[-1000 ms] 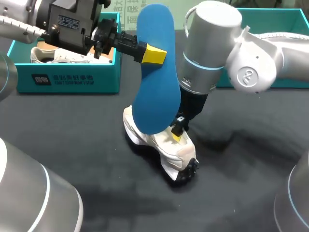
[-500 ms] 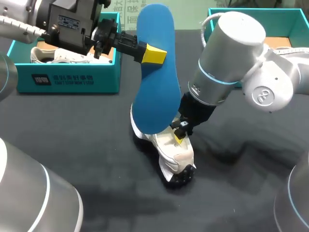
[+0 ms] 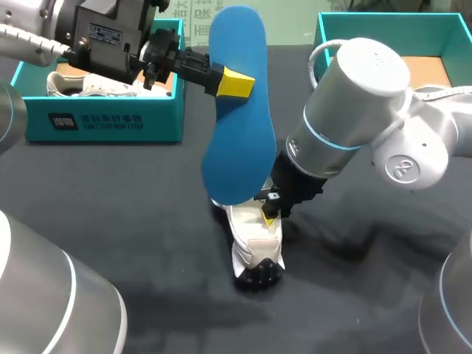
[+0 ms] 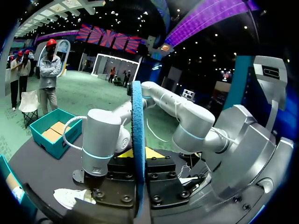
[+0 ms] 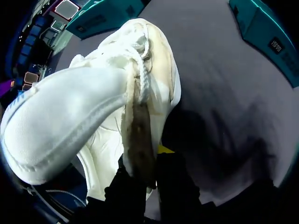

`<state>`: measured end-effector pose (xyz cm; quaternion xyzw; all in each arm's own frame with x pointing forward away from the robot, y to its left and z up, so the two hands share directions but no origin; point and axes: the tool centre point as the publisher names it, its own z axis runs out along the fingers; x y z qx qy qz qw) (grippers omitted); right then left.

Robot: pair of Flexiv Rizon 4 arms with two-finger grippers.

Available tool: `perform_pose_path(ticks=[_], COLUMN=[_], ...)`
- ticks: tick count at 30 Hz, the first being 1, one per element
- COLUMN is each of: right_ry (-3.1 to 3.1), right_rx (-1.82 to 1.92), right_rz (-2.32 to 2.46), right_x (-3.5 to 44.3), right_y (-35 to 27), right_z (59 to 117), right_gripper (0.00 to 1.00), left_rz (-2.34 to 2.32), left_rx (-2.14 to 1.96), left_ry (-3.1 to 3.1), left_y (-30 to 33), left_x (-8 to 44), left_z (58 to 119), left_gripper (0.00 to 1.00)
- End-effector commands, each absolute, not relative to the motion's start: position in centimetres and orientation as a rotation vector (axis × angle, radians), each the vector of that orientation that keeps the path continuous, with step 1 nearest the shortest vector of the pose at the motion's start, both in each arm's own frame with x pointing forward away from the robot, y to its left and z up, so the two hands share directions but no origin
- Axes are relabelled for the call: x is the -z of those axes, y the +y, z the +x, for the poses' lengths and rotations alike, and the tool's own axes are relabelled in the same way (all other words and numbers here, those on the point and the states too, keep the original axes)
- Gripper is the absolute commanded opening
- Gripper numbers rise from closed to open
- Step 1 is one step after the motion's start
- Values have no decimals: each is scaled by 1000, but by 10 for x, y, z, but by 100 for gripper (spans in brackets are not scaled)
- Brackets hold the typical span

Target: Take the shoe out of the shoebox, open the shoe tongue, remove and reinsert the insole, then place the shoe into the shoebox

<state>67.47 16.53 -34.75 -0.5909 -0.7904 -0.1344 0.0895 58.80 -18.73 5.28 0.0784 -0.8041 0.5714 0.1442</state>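
My left gripper [image 3: 234,84] is shut on the blue insole [image 3: 237,118] and holds it upright in the air, above the shoe. In the left wrist view the insole [image 4: 138,140] stands edge-on between the yellow tips of the left gripper [image 4: 139,156]. The white shoe [image 3: 254,240] lies on the black table, its dark sole end toward the front edge. My right gripper [image 3: 269,212] is shut on the rim of the shoe's opening. In the right wrist view the shoe [image 5: 93,107] fills the space ahead of the right gripper [image 5: 145,175], and the tongue and laces show.
A teal shoebox [image 3: 103,122] at the back left holds another white shoe [image 3: 81,87]. A second teal box [image 3: 383,22] stands at the back right, partly behind my right arm. Black table cloth [image 3: 147,221] lies bare around the shoe.
My right arm has swung the shoe round on the table, its dark sole end now pointing more toward the front edge. The left arm and the insole have kept still.
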Motion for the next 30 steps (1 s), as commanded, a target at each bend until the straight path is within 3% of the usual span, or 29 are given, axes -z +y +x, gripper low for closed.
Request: perform_pose_path(ticks=[1, 30], right_ry=[-2331, -2241], right_rx=[447, 387], right_rz=[-1784, -1832], right_x=[359, 387], right_y=[163, 157], right_z=[672, 684], right_gripper=[0, 0], left_rz=[225, 225], left_rx=[-1643, -1643], left_ry=[-2320, -2320], left_y=[-189, -189], left_x=[-53, -53], left_z=[589, 589], left_gripper=[0, 0])
